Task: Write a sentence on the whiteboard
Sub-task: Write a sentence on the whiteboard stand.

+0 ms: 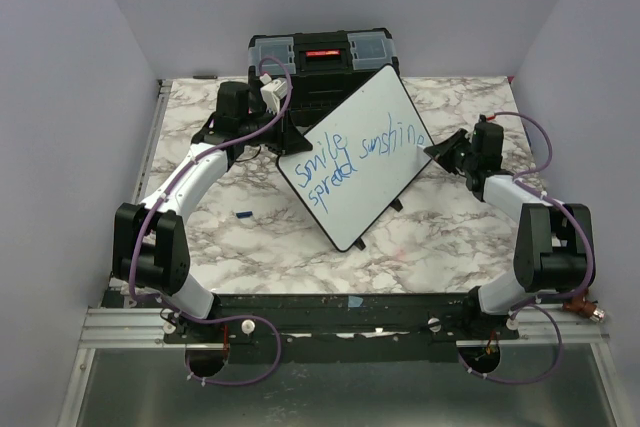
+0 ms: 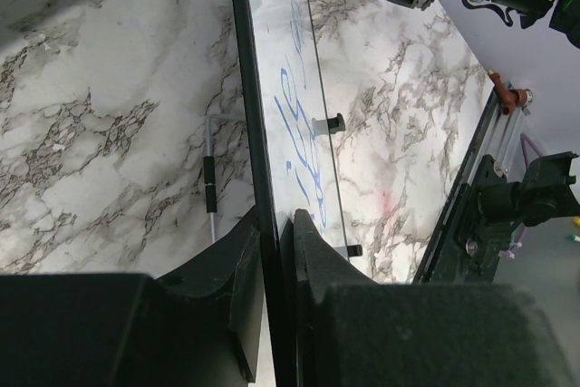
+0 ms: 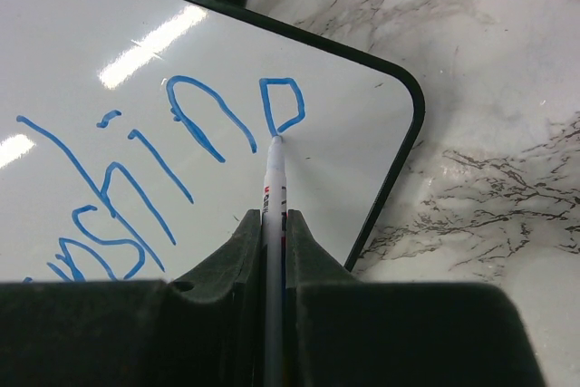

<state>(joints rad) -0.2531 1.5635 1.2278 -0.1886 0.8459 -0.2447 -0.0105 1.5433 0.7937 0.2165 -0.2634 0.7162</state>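
Sentence (image 1: 350,162) looks nearly complete: right end effector (image 3: 274,224) pinches the marker (image 3: 273,174) at its last letter, left end effector (image 2: 275,224) clamps the whiteboard (image 1: 385,97) edge

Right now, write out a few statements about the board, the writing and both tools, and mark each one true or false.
1. The left tool is clamped on the edge of the whiteboard. True.
2. The right tool is empty. False: it grips a marker, whose tip touches the board at the last letter.
3. The sentence is written in red. False: the letters are blue.
4. A black toolbox stands behind the whiteboard. True.
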